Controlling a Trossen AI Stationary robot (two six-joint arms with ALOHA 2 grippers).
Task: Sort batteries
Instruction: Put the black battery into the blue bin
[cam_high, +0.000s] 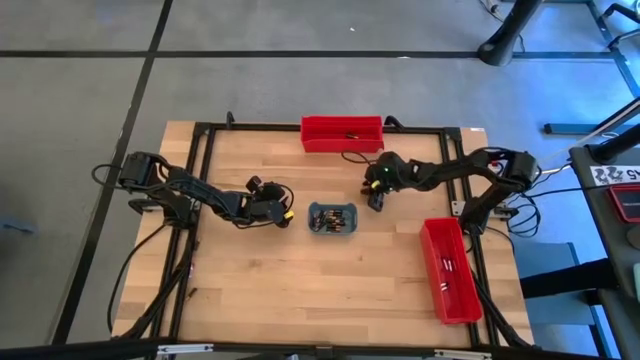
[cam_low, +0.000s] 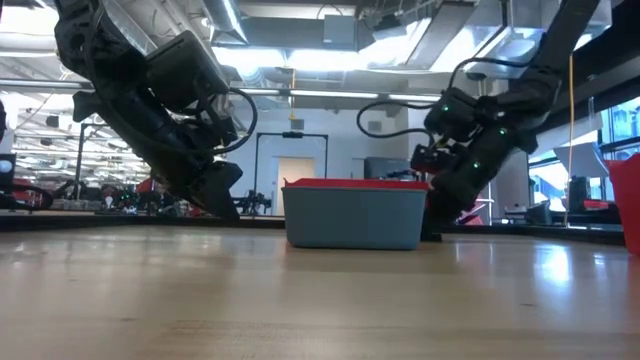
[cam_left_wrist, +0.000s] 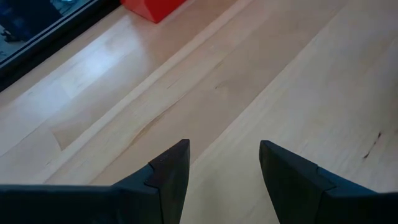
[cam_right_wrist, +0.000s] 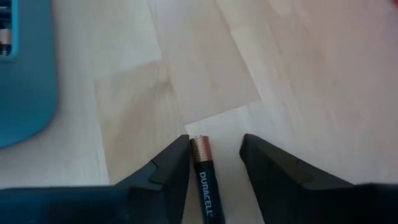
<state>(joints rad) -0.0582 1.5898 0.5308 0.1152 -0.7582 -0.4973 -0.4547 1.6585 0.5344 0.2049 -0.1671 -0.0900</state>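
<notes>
Left arm reaches in from the desk's (cam_high: 260, 290) left edge, bent low and stretched toward the middle, its left tool (cam_high: 284, 208) just left of the grey-blue tray (cam_high: 332, 219). In its wrist view the two dark fingers (cam_left_wrist: 168, 171) stand wide apart with only bare wood between them, so this tool holds nothing and waits. The tray sits at the desk's centre with a cluster of batteries (cam_high: 330, 221) lying inside it; they are too small in the high view to tell how each one points. Right of the tray, and a little toward the far side, hangs the right tool (cam_high: 377, 198), its arm folded back to the desk's right edge and its wrist pitched steeply down at the wood. In its wrist view a single battery (cam_right_wrist: 203, 177) lies between the fingers, hard against one fingertip (cam_right_wrist: 176, 163) with a clear gap to the other, so the tool is part-way narrowed and I judge the grip not yet firm. The battery's long axis runs straight out along the fingers, copper end pointing forward and away from the wrist, dark body back between the fingers, so the jaws would press across its round sides. It still rests on the desk and is not yet lifted. Two red bins are near: one (cam_high: 342, 133) at the far edge behind this tool, one (cam_high: 447, 270) along the right edge, the right arm the nearer to both.
</notes>
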